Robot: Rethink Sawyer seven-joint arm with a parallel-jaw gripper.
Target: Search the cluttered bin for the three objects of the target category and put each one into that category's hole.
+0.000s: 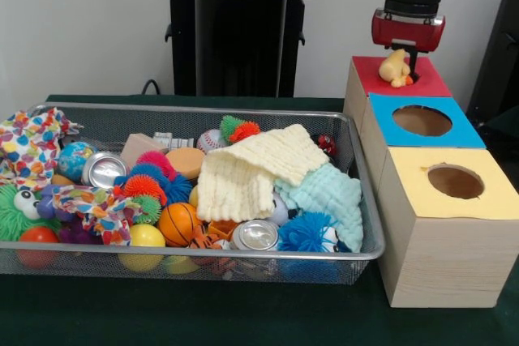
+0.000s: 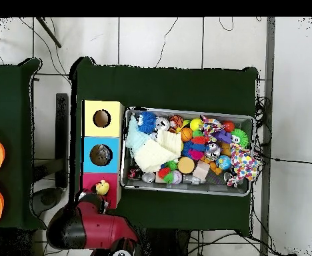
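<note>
Dark green tabletop, white wall behind. Nearest me, front view: yellow-topped box (image 1: 444,224) at 4 o'clock; the bin (image 1: 203,254) at 8 o'clock, heaped with balls, cans and a cream cloth (image 1: 251,169). Next back, blue-topped box (image 1: 422,123). Farthest, at 1 o'clock, red-topped box (image 1: 388,79) with the gripper (image 1: 408,70) directly above, a yellow plush toy (image 1: 395,69) against it over the hole. I cannot tell the claw's opening. Risk, I judge: the toy sits off-centre, so it could snag the rim and stay perched.
</note>
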